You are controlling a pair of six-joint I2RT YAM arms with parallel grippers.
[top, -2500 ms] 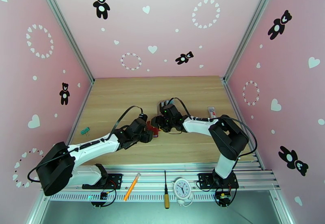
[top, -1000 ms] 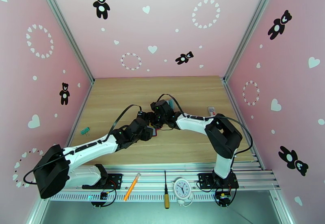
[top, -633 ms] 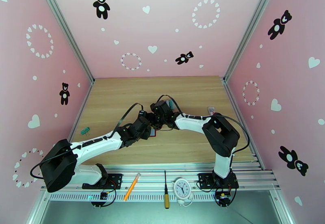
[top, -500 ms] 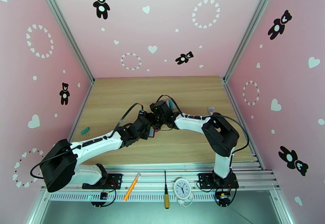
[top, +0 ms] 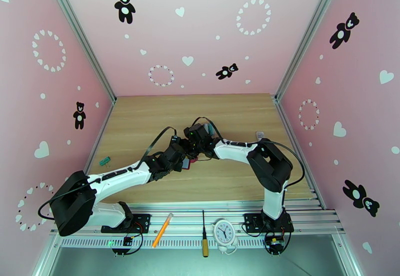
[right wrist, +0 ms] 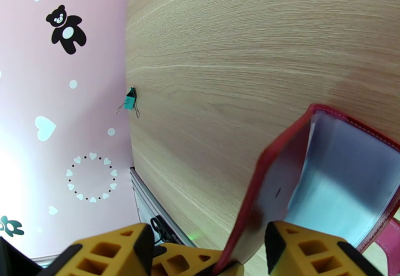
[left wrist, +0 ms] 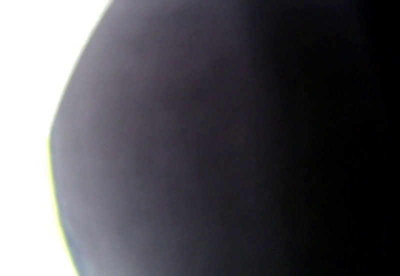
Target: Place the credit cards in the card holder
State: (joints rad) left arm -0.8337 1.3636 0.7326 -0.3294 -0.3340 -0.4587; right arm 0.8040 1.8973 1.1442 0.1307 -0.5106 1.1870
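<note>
The dark-red leather-like folding card holder (top: 186, 164) (right wrist: 270, 192) sits at the middle of the light wooden table (top: 150, 117), between the two gripper heads. In the right wrist view it stands open, with its grey clear pocket facing right.

The right gripper (right wrist: 207, 252) straddles the card holder's red cover. Its yellow fingers (right wrist: 310, 252) stand well apart and do not clamp the cover.

The left gripper (top: 181, 160) is at the card holder's left edge with its fingers fully closed. What they pinch cannot be determined, as the left wrist view is dark and blurred.

A small teal-green binder clip (top: 104, 161) (right wrist: 130, 99) lies well left of the card holder. A teal-blue sliver (top: 213, 130), possibly a credit card, shows just beyond the card holder.
</note>
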